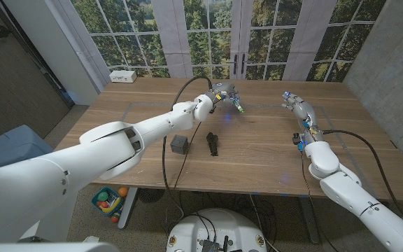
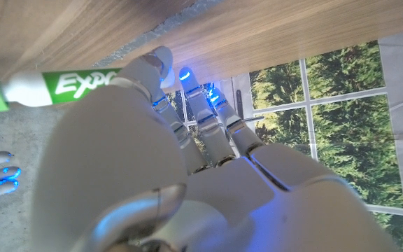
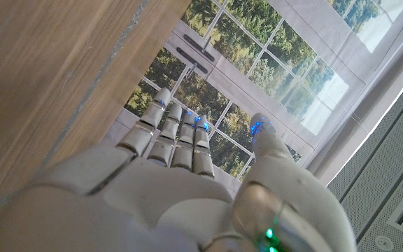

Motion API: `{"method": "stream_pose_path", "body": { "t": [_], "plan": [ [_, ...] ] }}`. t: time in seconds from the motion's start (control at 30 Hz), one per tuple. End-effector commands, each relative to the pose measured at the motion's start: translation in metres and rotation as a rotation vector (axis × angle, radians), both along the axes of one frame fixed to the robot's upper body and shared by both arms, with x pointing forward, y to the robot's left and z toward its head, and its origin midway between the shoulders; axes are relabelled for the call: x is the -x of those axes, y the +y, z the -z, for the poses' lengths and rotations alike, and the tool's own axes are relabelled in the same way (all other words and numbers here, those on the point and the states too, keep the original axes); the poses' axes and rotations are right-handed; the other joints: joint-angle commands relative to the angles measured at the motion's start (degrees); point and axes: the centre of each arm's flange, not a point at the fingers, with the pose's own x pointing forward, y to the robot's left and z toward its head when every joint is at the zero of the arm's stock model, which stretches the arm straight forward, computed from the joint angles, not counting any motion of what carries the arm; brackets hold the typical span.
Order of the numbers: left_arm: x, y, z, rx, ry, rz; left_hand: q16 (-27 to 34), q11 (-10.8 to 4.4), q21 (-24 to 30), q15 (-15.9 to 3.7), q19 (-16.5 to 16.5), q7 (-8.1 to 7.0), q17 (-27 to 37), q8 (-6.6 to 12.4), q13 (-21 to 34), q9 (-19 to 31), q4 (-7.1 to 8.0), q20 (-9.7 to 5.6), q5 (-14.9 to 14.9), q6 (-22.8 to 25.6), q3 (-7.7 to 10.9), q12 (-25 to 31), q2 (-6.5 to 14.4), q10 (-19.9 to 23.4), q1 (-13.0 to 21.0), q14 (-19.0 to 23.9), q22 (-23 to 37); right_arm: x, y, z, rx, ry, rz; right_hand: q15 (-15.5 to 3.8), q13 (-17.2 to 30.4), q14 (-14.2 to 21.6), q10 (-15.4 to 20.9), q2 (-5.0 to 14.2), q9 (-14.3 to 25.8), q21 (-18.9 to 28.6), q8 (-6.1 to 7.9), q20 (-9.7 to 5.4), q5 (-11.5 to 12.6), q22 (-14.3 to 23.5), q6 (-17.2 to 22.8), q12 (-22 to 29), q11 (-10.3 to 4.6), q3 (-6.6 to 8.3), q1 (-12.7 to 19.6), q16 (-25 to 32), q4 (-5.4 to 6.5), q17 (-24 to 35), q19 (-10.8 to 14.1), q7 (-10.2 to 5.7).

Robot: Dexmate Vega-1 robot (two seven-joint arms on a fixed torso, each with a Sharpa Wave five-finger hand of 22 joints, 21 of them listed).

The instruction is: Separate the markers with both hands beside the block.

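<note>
The left hand (image 1: 224, 94) pinched a green marker (image 1: 239, 106) (lightly, it seemed) and might drop it; the right hand (image 1: 296, 103) was empty, fingers apart.

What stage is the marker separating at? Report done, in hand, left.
Done: left hand has lifted the green marker off the table. In hand: nothing in the open right hand. Left: the black marker lies beside the block.

In front of me is a wooden tabletop (image 1: 257, 147). On it lies a dark grey block (image 1: 180, 144), and just beside it, to my right, a black marker (image 1: 213, 143). At the far left corner stands a small white box (image 1: 123, 75)
</note>
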Motion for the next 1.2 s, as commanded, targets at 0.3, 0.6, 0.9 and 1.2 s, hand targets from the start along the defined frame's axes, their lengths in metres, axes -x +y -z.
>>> {"method": "stream_pose_path", "body": {
  "t": [0.3,0.6,0.9,1.2],
  "plan": [
    [0.011,0.012,-0.021,0.158,0.110,0.048,0.45,1.89,-0.14,-7.28,0.61,3.84,0.72,0.73,18.23,0.88,0.79,-2.57,1.68,3.71,0.32,3.70,0.01,12.86,-0.59,0.74,0.24,0.013,0.021,-0.020,0.164,-0.003,0.109,-0.59,0.61,1.58,1.12,-0.58,0.28,1.73,0.54,-0.80,0.12,0.49,0.96,0.47,-0.40,0.46,4.33,1.28,0.34,0.78,3.89,-0.64],
    [0.012,0.014,-0.026,0.231,0.175,0.069,0.52,1.92,-0.16,-7.28,0.73,3.95,1.07,0.95,19.13,1.33,0.80,-2.50,2.66,3.34,0.26,3.82,-0.01,12.86,-0.61,0.85,0.27,0.020,0.031,-0.024,0.221,-0.016,0.150,-2.17,0.99,4.27,1.84,-1.03,0.36,3.13,0.60,-1.70,-0.19,1.08,1.34,0.73,-0.65,-0.30,6.34,3.09,0.82,1.83,6.44,-0.74],
    [0.009,0.013,-0.031,0.292,0.285,0.086,0.62,1.94,-0.14,-7.28,0.93,4.09,1.43,1.21,19.97,1.73,0.80,-2.42,3.52,3.18,0.18,3.90,-0.04,12.77,-0.62,0.97,0.30,0.027,0.038,-0.027,0.268,-0.031,0.193,-2.70,1.27,5.36,2.33,-1.47,0.39,3.35,0.65,-1.55,-0.62,1.37,1.69,0.94,-1.03,-1.22,6.40,4.06,1.34,2.59,6.19,-1.00],
    [0.013,0.010,-0.034,0.296,0.352,0.086,0.64,1.97,-0.13,-7.28,1.03,4.26,1.74,1.35,20.76,1.98,0.77,-2.21,4.31,3.01,0.12,3.94,-0.04,12.67,-0.58,0.98,0.33,0.031,0.051,-0.029,0.334,-0.046,0.236,-3.21,1.51,6.01,2.92,-2.08,0.41,3.85,0.83,-1.41,-1.03,1.60,2.33,1.16,-1.35,-1.94,7.04,4.86,1.23,3.34,6.66,-1.63]
  ]
}}
